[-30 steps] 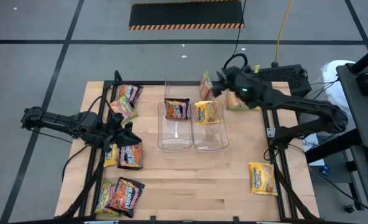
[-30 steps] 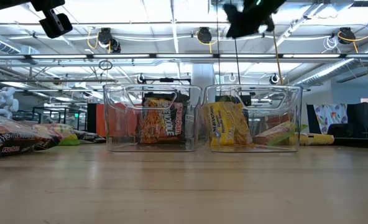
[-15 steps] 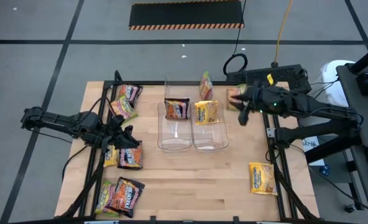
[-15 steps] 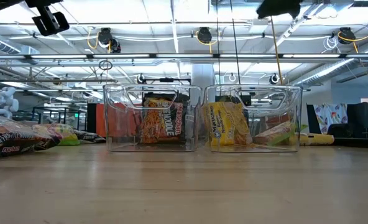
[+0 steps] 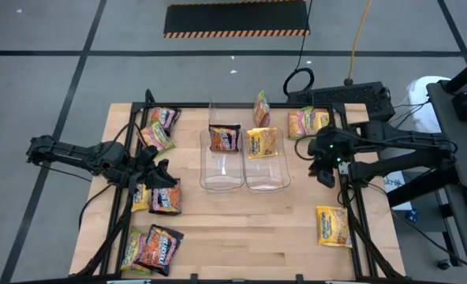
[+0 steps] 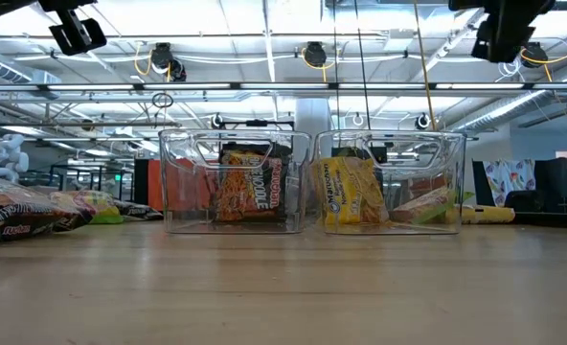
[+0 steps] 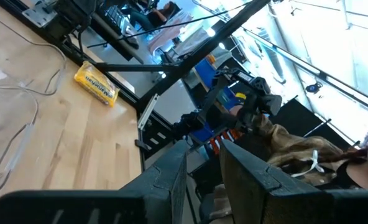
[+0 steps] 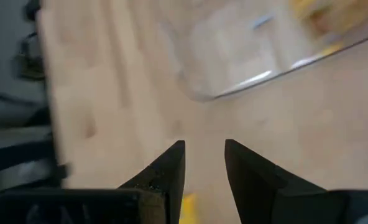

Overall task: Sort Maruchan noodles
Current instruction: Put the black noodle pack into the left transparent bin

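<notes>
The right gripper has swung back from the far packets and now hangs empty, fingers parted, beside the right clear bin. A yellow Maruchan packet lies on the table nearer the front edge, probably its next target. Descending fast, it is clear of the bin wall. The left gripper waits over brown packets, fingers slightly apart, apparently holding nothing
</notes>
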Action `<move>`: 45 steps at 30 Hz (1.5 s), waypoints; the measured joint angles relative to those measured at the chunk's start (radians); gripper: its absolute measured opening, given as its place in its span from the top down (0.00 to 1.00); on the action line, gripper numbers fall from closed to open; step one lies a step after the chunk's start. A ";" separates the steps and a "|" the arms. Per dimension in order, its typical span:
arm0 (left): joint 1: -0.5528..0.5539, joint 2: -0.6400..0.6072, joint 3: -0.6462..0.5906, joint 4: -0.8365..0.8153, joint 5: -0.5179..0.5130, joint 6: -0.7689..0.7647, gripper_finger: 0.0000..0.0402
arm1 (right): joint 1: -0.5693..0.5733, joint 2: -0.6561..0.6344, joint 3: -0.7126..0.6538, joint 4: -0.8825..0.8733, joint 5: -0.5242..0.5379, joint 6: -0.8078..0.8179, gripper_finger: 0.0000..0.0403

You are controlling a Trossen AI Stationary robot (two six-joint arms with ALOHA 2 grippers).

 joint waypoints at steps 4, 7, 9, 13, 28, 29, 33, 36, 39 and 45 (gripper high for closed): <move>0.000 0.000 0.000 0.000 0.000 0.000 0.75 | 0.018 0.032 0.000 -0.010 -0.138 0.070 0.73; 0.000 0.000 0.000 0.000 0.011 0.000 0.75 | 0.050 0.061 0.000 -0.019 -0.195 0.117 0.73; 0.000 0.000 0.000 0.000 0.016 0.000 0.75 | 0.076 0.082 0.000 -0.036 -0.203 0.140 0.73; 0.000 0.000 0.000 -0.002 0.017 0.022 0.75 | 0.127 0.127 0.000 -0.075 -0.197 0.152 0.73; -0.041 0.000 0.000 -0.141 0.102 -0.094 0.80 | 0.169 0.202 0.000 -0.050 -0.186 0.089 0.73; -0.050 0.000 0.000 -0.142 0.113 -0.104 0.83 | 0.169 0.201 0.000 -0.049 -0.185 0.089 0.73; -0.092 0.000 0.000 -0.143 0.180 -0.173 0.96 | 0.169 0.201 0.000 -0.050 -0.162 0.088 0.73; -0.133 0.000 0.000 -0.155 0.240 -0.278 0.98 | 0.169 0.201 0.000 -0.049 -0.161 0.054 0.73; -0.182 0.000 0.000 -0.191 0.269 -0.375 0.99 | 0.169 0.201 0.000 -0.049 -0.161 0.040 0.73; -0.290 0.000 0.000 -0.316 0.297 -0.507 0.99 | 0.168 0.201 0.000 -0.049 -0.160 0.011 0.73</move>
